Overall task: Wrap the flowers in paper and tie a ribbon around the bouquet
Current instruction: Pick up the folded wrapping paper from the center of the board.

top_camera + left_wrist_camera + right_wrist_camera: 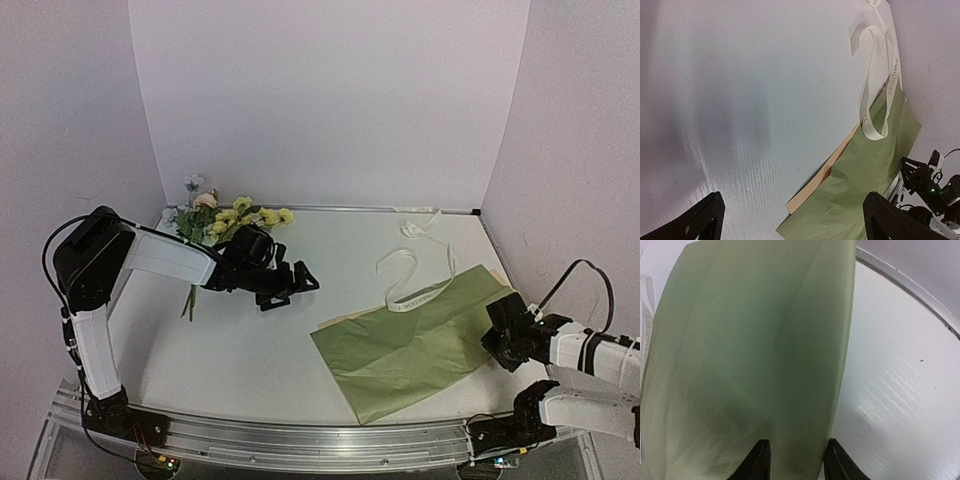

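A white table (250,350) seen from above, with my two arms reaching in from its near edge.

My right pincer (797,461) is at the right-hand edge of the paper (415,350), with one finger on either side of that edge. A gap shows between the fingers, so I cannot tell whether they have bitten on the sheet. My left pincer (290,292) hangs over the middle of the table, jaws wide apart and holding nothing.

The paper lies flat at front right. It looks thin, light, creased and floppy, and likely to sag or tear if pulled hard. An edge or corner is probably the only place to grip it.

The ribbon (418,297) curls in loose loops behind the paper, one bend resting on the sheet. It looks limp and slippery, so I would pinch it flat, near an end.

The flowers (235,218) lie at back left, well apart from the paper. Their stems are slender and easily crushed, so I would take them low on the stems.

Count: one green sheet, one tan sheet (812,187) peeking from under it, one ribbon, and one bunch of several yellow blooms, one pinkish bloom and at least one grey-blue.
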`<state>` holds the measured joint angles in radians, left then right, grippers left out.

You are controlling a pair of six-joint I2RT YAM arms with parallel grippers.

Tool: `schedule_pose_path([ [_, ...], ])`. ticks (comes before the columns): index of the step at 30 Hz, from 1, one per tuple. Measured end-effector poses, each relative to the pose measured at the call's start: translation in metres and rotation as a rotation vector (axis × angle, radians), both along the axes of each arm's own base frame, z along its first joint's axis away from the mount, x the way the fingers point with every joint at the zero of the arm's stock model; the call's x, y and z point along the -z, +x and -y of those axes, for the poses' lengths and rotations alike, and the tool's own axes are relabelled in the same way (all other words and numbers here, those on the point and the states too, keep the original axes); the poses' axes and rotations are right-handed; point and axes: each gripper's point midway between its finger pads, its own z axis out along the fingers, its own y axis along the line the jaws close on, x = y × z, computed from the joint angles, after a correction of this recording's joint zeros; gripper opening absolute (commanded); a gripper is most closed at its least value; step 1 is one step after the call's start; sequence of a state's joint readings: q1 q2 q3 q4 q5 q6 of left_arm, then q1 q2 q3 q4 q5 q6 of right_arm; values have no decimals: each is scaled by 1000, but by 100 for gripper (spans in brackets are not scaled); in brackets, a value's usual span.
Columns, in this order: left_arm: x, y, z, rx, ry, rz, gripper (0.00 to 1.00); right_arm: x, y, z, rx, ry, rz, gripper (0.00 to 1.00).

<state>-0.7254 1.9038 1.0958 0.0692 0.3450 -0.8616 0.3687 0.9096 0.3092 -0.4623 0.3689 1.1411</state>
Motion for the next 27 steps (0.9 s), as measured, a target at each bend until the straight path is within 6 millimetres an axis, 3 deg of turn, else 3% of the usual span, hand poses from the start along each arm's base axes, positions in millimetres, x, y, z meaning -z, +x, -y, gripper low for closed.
schedule_pose_path([
  [3, 0, 0, 0, 1, 1, 1, 99, -9, 8, -1, -5, -13, 18, 33],
  [6, 1, -1, -1, 6, 7, 3, 99, -21, 16, -1, -1, -17, 50, 56],
  [9, 3, -2, -2, 13, 17, 2, 100, -22, 18, -1, 5, -19, 46, 61],
  [11, 3, -2, -2, 16, 19, 4, 100, -13, 15, -1, 12, -20, 6, 55],
  [15, 3, -2, -3, 18, 23, 5, 100, 7, 7, -3, 24, -15, -89, 53],
  [19, 0, 1, -3, 23, 25, 14, 99, 11, 9, -5, 42, 3, -103, 44],
  [24, -2, 6, -6, 18, 23, 23, 100, 6, 18, -7, 61, 20, -78, 6],
  [25, -3, 6, -7, 17, 22, 25, 100, 4, 21, -7, 62, 19, -71, 1],
  [27, -6, 8, -8, 15, 18, 28, 100, -4, 26, -6, 66, 11, -53, 0],
])
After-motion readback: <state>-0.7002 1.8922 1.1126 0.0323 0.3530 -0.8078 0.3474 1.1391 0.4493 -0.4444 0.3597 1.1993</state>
